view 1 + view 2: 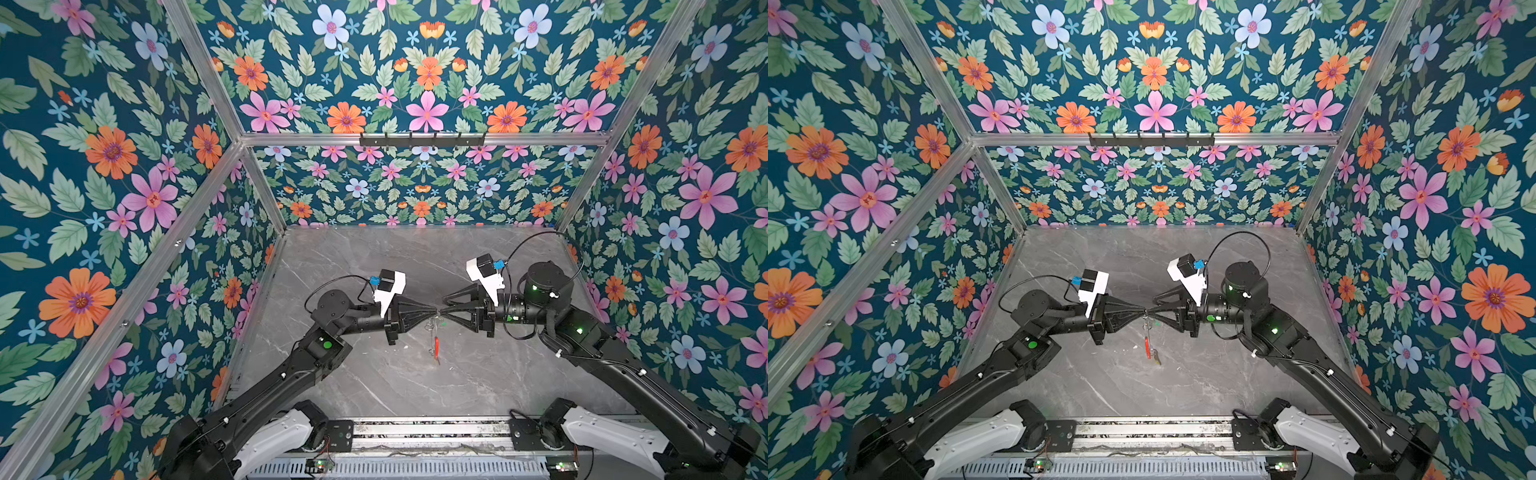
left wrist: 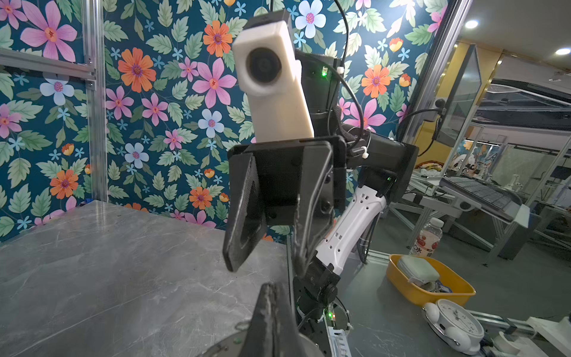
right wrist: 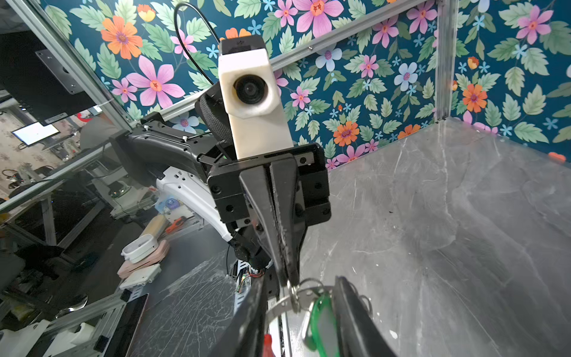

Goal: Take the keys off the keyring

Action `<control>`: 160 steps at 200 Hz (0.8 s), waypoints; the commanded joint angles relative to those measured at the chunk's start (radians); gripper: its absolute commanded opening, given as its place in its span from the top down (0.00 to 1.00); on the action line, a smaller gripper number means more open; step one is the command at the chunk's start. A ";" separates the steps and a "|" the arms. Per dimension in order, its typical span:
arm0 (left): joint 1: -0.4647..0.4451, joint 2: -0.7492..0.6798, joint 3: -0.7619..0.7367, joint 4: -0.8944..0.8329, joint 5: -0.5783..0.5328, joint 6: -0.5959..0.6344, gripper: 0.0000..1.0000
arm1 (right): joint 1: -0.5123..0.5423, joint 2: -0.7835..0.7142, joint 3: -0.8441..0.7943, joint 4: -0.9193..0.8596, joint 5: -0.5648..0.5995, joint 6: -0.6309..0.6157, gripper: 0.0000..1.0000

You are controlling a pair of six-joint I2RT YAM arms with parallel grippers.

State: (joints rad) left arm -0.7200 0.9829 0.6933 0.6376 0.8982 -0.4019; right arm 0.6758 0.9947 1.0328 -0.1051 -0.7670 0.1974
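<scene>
The left pincer (image 1: 436,311) is pressed together on the top of the keyring (image 1: 435,338). The keyring hangs straight down from its tips over the grey marble tabletop (image 1: 357,266), with the red sleeve (image 1: 435,345) low on the loop. The lower end hangs clear of the tabletop. The right pincer (image 1: 443,306) meets the left one tip to tip, jaws spread. In the right wrist view its fingers (image 3: 355,321) flank the green key head (image 3: 321,324), with a gap on one side.
</scene>
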 commanded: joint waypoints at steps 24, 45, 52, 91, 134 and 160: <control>0.002 -0.009 -0.004 0.058 -0.019 -0.003 1.00 | 0.001 0.010 -0.036 0.084 -0.061 0.057 0.72; 0.002 -0.009 -0.008 0.059 -0.025 -0.003 1.00 | 0.002 0.009 -0.048 0.088 -0.064 0.063 0.74; 0.001 -0.009 -0.009 0.061 -0.027 -0.004 1.00 | 0.001 0.009 -0.048 0.087 -0.063 0.063 0.75; 0.001 -0.002 -0.011 0.074 -0.025 -0.012 1.00 | 0.002 0.010 -0.052 0.092 -0.063 0.063 0.86; 0.002 0.008 -0.013 0.087 -0.021 -0.029 1.00 | 0.002 0.010 -0.040 0.054 -0.056 0.051 1.00; 0.001 0.020 -0.002 0.069 -0.005 -0.056 0.94 | 0.001 0.011 -0.011 -0.048 -0.026 0.022 1.00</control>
State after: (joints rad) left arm -0.7193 0.9951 0.6807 0.6857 0.8677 -0.4408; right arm 0.6765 1.0061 0.9970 -0.0887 -0.8104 0.2485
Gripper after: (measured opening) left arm 0.050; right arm 0.050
